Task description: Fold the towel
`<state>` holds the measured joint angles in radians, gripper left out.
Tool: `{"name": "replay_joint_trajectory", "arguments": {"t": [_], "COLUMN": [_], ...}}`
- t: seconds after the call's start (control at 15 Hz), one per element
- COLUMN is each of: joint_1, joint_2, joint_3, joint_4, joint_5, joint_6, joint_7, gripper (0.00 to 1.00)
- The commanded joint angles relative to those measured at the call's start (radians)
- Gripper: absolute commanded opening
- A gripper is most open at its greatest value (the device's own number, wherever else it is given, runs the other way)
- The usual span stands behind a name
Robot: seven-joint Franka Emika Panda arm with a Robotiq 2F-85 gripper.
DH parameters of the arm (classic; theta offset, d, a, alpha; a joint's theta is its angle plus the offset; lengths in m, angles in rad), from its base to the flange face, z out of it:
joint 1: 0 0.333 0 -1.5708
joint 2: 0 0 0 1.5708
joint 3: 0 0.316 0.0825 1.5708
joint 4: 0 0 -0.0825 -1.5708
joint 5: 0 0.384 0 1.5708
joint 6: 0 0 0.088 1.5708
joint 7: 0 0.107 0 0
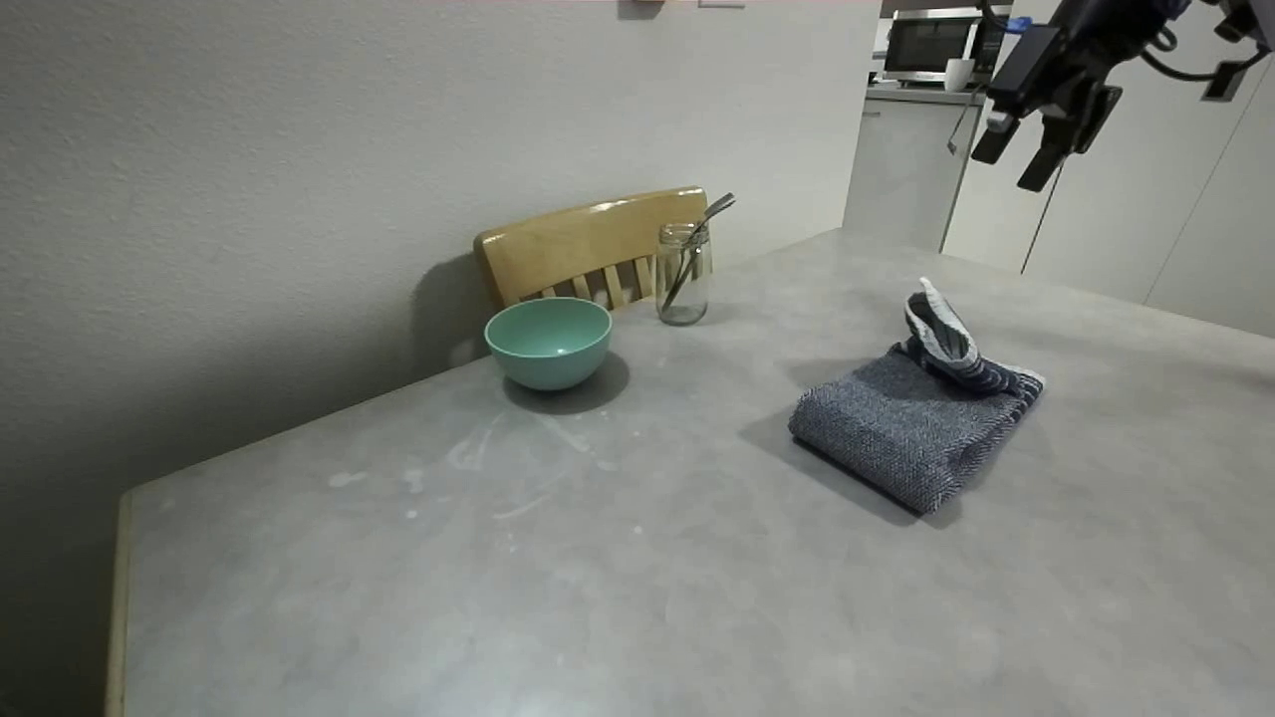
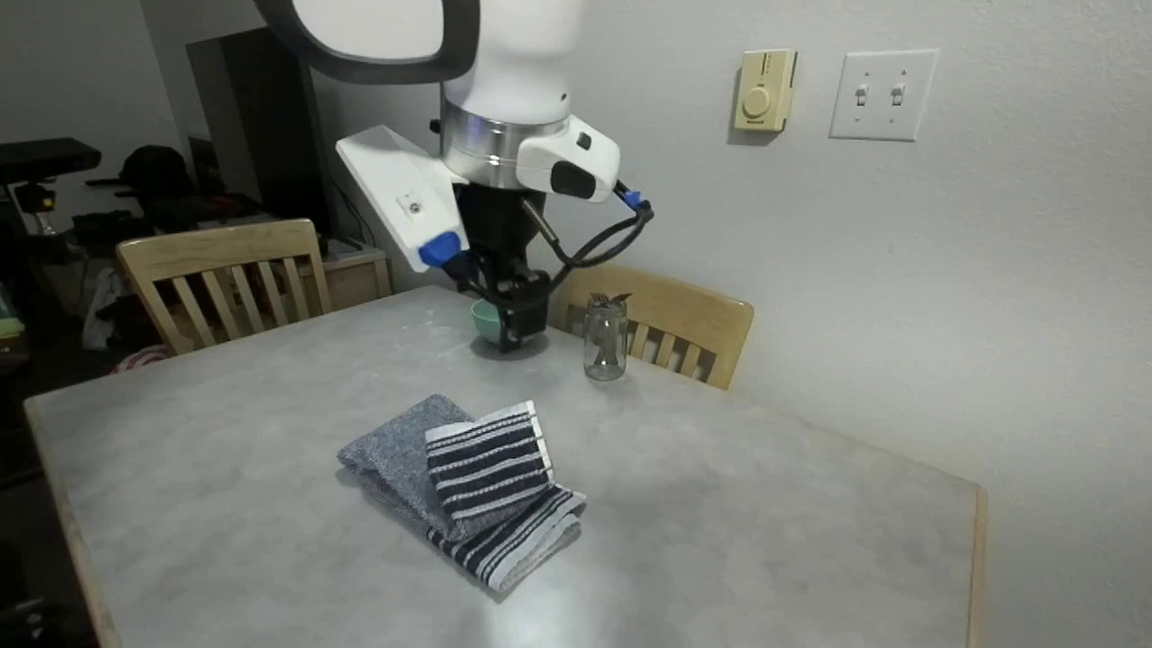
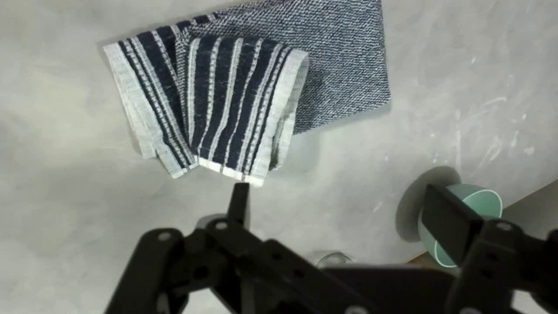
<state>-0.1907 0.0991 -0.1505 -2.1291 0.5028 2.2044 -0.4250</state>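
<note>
1. Towel [image 1: 887, 428], in an exterior view: lies folded on the grey table [image 1: 448, 597], with a navy-and-white striped flap [image 1: 951, 339] rising in a curl from the grey-blue layers.
2. Sits lower in that picture than the gripper [image 1: 1014, 164], well apart from the jaws. Shares the table with a teal bowl [image 1: 548, 349] and a glass jar [image 1: 696, 284] of cutlery [image 1: 719, 206], away from both.
3. Jaws, there: high above the table, with a gap showing between the fingers [image 1: 1041, 171].
4. Towel, in an exterior view: lies in the foreground, striped flap turned back over the folds, with a further striped end jutting from beneath. Appears lower than the gripper and well apart from it.
5. Jaws, there: overlap the bowl in line of sight; cannot tell their spread from this angle.
6. Towel, in the wrist view: takes up the upper part, beyond the fingers. Reaches with the flap's white hem [image 3: 257, 179] to just above one fingertip [image 3: 239, 196] in the picture.
7. Jaws, there: spread wide apart, framing table between; partly cover the bowl.
</note>
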Motion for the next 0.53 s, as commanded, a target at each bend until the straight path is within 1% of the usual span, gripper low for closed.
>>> {"name": "replay_joint_trajectory", "arguments": {"t": [0.0,0.07,0.2,0.27,0.33,0.47], "joint_1": [0.068,0.088,0.126,0.15,0.165,0.191], "joint_2": [-0.031,-0.022,0.002,0.01,0.028,0.065], "joint_3": [0.033,0.042,0.057,0.069,0.076,0.092], "joint_4": [-0.075,-0.086,-0.094,-0.089,-0.086,-0.072], "joint_5": [-0.151,-0.212,-0.345,-0.404,-0.447,-0.492], "joint_6": [0.086,0.111,0.129,0.111,0.099,0.089], "joint_7": [0.279,0.369,0.549,0.639,0.694,0.753], "gripper": [0.75,0.74,0.6,0.53,0.87,0.91]}}
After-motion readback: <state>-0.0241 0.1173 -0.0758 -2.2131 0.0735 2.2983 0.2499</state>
